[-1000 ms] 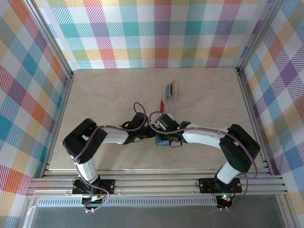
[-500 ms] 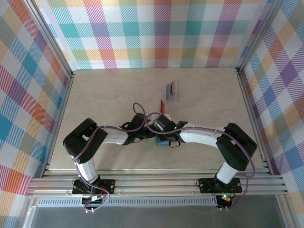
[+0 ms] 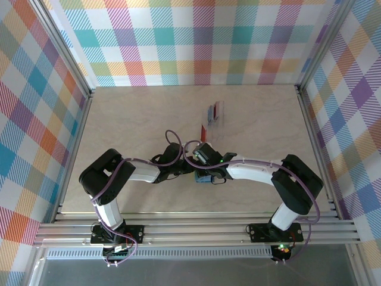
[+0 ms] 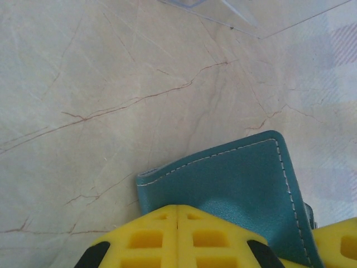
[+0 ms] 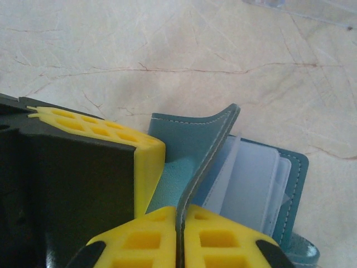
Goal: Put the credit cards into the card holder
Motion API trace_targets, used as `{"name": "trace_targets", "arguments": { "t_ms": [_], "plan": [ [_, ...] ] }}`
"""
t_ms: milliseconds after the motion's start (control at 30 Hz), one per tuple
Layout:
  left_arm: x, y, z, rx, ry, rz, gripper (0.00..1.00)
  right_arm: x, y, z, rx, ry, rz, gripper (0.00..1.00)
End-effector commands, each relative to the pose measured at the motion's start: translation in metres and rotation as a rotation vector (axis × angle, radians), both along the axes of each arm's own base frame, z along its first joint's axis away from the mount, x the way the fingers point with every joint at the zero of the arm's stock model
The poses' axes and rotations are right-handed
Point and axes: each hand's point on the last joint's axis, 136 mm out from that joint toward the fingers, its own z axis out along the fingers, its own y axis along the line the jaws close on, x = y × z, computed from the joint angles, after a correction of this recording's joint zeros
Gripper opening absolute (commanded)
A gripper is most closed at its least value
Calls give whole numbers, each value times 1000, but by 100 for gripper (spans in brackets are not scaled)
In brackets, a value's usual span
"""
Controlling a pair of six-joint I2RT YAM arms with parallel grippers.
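The left pincer [image 4: 177, 209], yellow tips together, sits over the teal card holder [image 4: 240, 178] on the marbled table [image 4: 111, 72].

No writing, brand, number or sign can be read. The teal card holder [image 4: 240, 190] is plain, with pale stitching. The credit cards [image 3: 217, 110], at 12 o'clock from it, are too small to read.

Left arm [image 3: 140, 170] and right arm [image 3: 256, 170] both fold outward at the elbow. Their forearms run inward and low, so the wrists nearly meet at mid-workspace. Left gripper [image 4: 177, 215]: pads pressed together with no gap visible, tips down against the wallet [image 4: 234, 184]. Right gripper [image 5: 178, 215]: pads clamped on the wallet's raised flap, which runs into the seam between them. One left finger [image 5: 100, 131] sits just beside the right gripper's pads.
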Motion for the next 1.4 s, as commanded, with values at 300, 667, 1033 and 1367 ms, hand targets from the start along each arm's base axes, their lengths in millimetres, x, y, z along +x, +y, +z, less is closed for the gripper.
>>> {"name": "trace_targets", "arguments": {
  "t_ms": [300,667,1033,1367],
  "plan": [
    [-46,28,0,49,164,-25,17,0,-59,22,-250,-133,-124,0],
    [-44,64,1,218,178,80,18,-5,-21,18,-400,-178,-9,7],
    [-43,80,-7,233,225,137,18,-31,35,1,-126,-38,196,38],
    [-40,92,22,211,191,165,24,-39,41,-13,81,111,233,63]
  ]
}}
